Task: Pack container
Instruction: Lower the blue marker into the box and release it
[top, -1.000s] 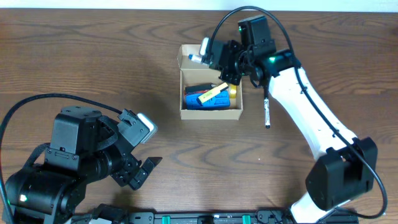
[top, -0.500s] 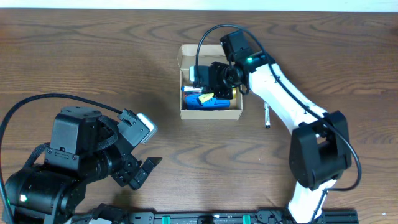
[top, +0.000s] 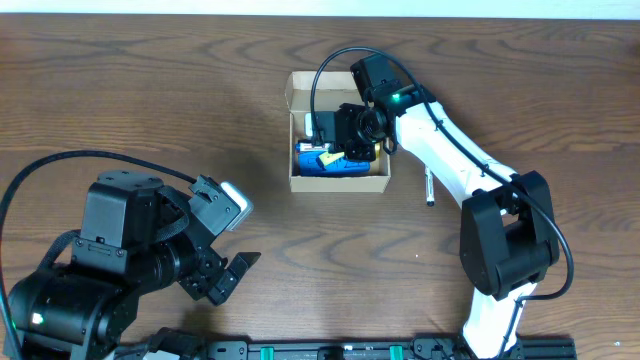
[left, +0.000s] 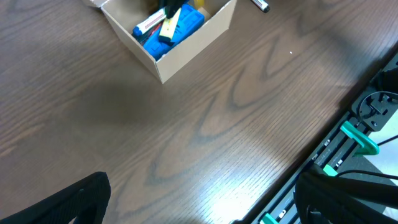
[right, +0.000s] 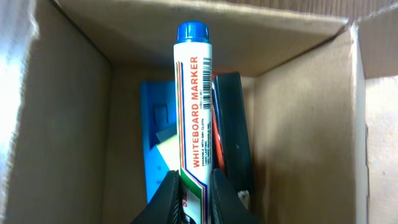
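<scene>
Right wrist view: right arm's fingers clamped on white whiteboard marker with blue cap. Marker's long axis runs straight out from fingers, cap toward far wall of tan-brown cardboard box. Marker inside box mouth, above blue flat items (contact unclear). Overhead: box at upper-middle of bench, right arm over it. Left arm's fingers spread, empty, well apart. Judgement: drop falls to right arm. Slim white marker with black cap waits on bench just right of box.

Dark wood-grain table; black rail, green clamps.
</scene>
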